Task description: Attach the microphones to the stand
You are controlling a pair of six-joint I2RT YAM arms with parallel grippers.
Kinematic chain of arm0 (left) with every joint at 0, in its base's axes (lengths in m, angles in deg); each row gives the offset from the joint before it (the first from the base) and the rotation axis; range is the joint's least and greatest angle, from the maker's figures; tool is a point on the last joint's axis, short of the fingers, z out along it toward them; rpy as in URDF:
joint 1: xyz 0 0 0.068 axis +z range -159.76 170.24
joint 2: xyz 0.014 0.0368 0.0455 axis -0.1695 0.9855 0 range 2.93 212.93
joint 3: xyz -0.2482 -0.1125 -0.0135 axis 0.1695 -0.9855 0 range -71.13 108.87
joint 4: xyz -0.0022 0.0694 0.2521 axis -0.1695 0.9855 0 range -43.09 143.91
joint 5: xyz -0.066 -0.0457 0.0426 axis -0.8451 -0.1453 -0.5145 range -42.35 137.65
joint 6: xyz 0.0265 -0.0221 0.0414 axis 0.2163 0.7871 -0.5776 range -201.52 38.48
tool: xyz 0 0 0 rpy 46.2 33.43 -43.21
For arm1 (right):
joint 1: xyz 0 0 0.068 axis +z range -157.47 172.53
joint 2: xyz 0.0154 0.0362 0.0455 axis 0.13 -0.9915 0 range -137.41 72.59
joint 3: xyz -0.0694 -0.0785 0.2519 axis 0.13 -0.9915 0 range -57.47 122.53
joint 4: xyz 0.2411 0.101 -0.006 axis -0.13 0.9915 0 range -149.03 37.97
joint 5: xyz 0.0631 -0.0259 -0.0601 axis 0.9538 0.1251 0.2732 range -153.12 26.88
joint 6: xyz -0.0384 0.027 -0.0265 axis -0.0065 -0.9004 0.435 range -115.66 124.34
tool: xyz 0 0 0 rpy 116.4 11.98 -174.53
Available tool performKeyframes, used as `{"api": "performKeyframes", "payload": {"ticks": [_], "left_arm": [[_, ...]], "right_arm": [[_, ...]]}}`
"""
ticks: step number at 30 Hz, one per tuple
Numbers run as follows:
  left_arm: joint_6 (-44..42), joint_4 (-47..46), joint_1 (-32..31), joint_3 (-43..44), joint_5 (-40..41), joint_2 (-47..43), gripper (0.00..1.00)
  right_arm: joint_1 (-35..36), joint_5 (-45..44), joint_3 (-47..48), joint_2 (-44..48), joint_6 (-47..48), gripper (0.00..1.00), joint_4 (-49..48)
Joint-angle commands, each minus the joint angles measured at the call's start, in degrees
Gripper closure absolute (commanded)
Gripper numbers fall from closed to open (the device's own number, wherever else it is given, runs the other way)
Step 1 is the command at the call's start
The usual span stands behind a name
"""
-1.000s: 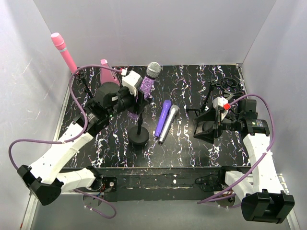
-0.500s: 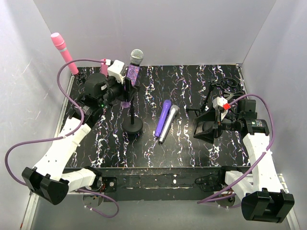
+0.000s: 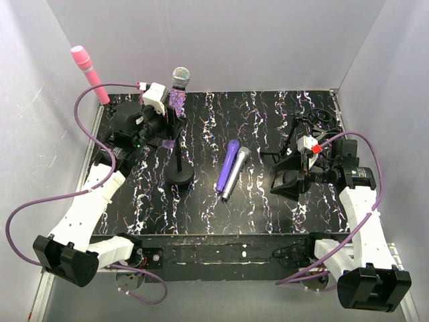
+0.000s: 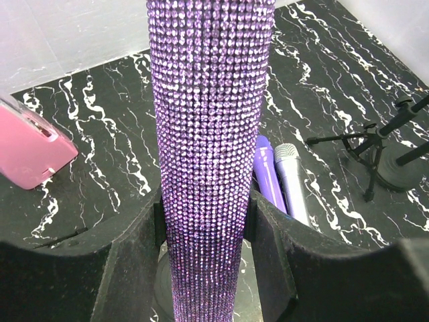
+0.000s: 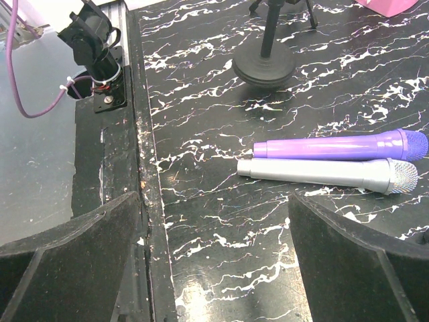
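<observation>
L arm (image 3: 87, 201) out far-left, gripper (image 4: 204, 261) tight round glittery purple mic (image 4: 209, 134)

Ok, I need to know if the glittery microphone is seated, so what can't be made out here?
1. Top view: the left claw covers where the glittery purple microphone meets the stand, so seating cannot be told.
2. Left wrist view: the top edge cuts off that microphone's head; its body hides the stand's top.
3. Top view: the pink microphone has a holder too small and dark to read, partly behind the left arm.
</observation>
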Motion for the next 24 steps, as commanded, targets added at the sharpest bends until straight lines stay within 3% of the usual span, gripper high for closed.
{"api": "performKeyframes", "payload": {"ticks": [1,24], "left_arm": [[-0.2,-6.8,1.1,0.6,-1.1,-1.7,0.95],[-5.1,-10.8,5.1,-3.0,2.7,0.3,0.95]], "right_arm": [[-0.2,1.3,0.0,-0.1,-0.2,0.02,-1.5],[-0.2,1.4,-0.4,-0.1,-0.2,0.02,-1.7]]}}
